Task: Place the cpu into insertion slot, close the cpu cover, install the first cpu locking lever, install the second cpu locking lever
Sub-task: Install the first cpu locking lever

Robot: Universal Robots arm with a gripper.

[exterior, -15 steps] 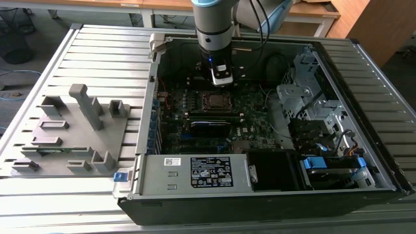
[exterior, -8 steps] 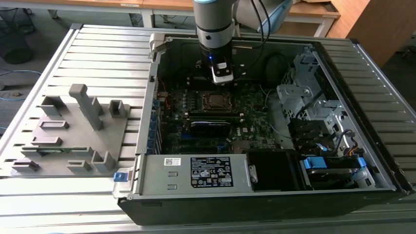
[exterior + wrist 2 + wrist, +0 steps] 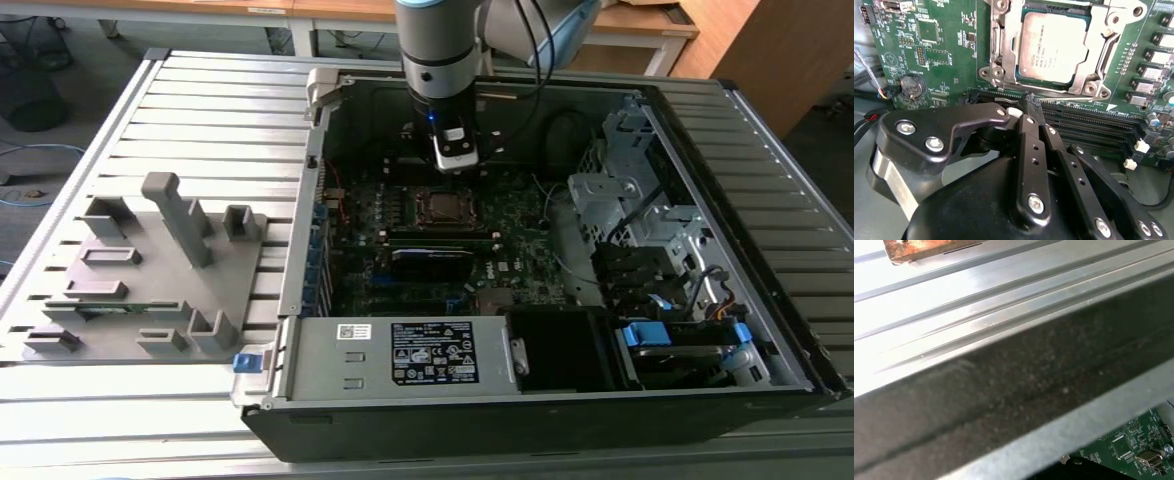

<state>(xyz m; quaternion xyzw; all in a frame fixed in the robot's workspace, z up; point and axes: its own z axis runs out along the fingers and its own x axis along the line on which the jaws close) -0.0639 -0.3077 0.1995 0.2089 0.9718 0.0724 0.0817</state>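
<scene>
The exterior view sets the gripper [image 3: 455,158] just above the slot [image 3: 441,207], inside the case [image 3: 400,437]. The second wrist view adds the cpu [image 3: 1054,47] seated in the slot and the cover [image 3: 1106,37] down around it. It also shows the gripper's fingers together and empty beside the slot.

Around me, for what it's worth: a ribbed silver aluminium bench [image 3: 200,110] carries a black tower computer case [image 3: 534,425], lying open on its side. On the exterior view's left, just beside the case, sits a grey plastic jig [image 3: 147,270] with upright posts. Inside the case I see a dark green motherboard [image 3: 949,55], a grey power supply box [image 3: 334,375] with a white label, and a silvery drive cage [image 3: 607,195]. The second wrist view gives me a round silver coin battery [image 3: 910,86] and long black memory slots [image 3: 1089,127].
</scene>
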